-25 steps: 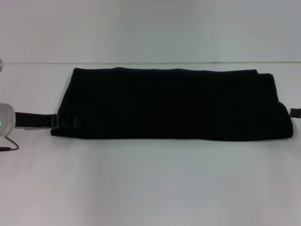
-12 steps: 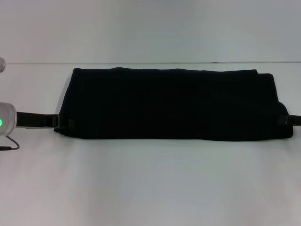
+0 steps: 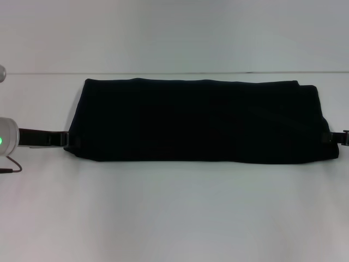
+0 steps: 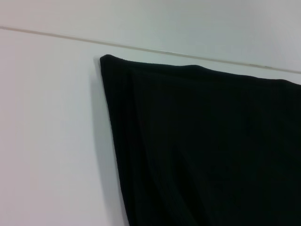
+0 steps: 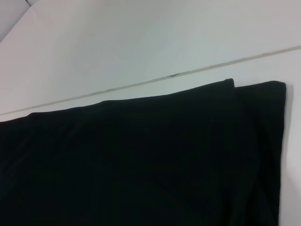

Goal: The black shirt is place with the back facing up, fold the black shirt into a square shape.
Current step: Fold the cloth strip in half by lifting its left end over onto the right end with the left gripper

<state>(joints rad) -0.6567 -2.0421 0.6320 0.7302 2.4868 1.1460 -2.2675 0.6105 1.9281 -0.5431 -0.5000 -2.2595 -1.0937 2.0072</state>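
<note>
The black shirt (image 3: 199, 120) lies flat on the white table (image 3: 174, 213) as a long folded band running left to right. My left gripper (image 3: 70, 139) sits low at the band's left end, near its front corner, touching the cloth edge. My right gripper (image 3: 330, 138) reaches in from the right and meets the band's right end near its front corner. In the left wrist view the black shirt (image 4: 202, 150) shows its far left corner; in the right wrist view the black shirt (image 5: 141, 165) shows its far right corner, with two layers stepped there.
The left arm's white wrist (image 3: 6, 139) with a green light and a thin dark cable (image 3: 11, 169) sit at the left edge. The table's back edge (image 3: 174, 73) meets a plain wall just behind the shirt. Bare tabletop lies in front.
The right gripper came in from the right edge to the shirt's right end. The left gripper closed in place, and the shirt's front left corner shifted inward a little.
</note>
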